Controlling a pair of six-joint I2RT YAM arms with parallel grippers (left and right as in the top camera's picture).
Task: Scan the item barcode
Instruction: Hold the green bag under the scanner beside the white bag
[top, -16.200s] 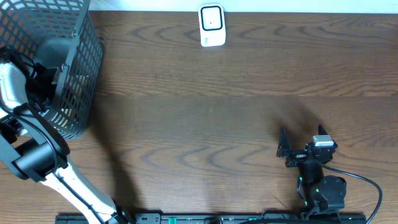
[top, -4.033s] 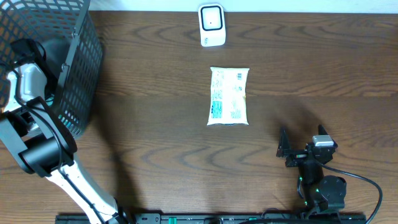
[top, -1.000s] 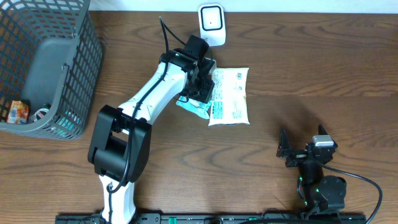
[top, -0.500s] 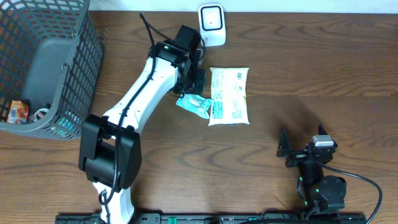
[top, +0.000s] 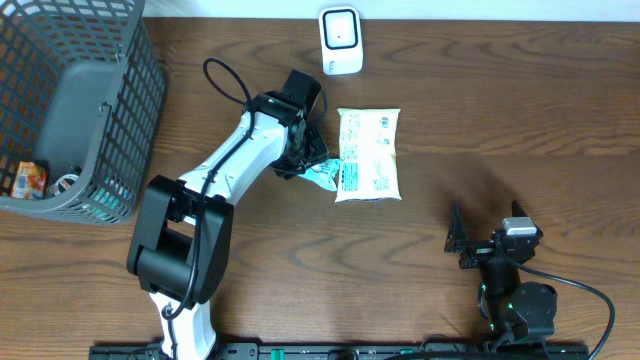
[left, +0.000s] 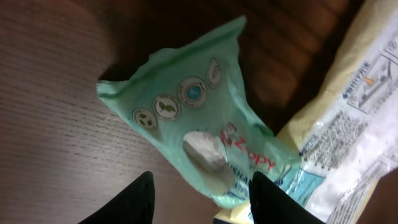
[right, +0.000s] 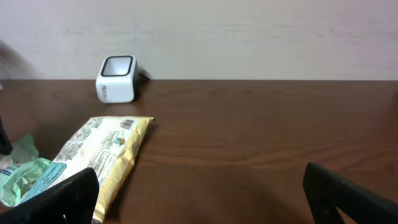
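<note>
Green packet lies flat on the table, just in front of the left tool. Its near end reaches into the gap between the two fingers. The fingers stand apart, and I see no pinch on the film, so I judge that nothing is gripped at this moment. On the tool's right side, one corner of the green packet rests against the yellow packet, and it seems to lie a little over its edge.

This is the first danger, I think. If the fingers close here, they may take the yellow packet's edge together with the green one, and then both would be dragged. The film also looks thin and wrinkled, so a shallow hold on the end could slip when the packet is lifted.

I see no barcode on the face that shows. The scanner stands beyond the tool, near the far edge of the table. If the packet is shown to it with the wrong side, it will read nothing.

The right tool rests far from all this with its fingers wide apart.
</note>
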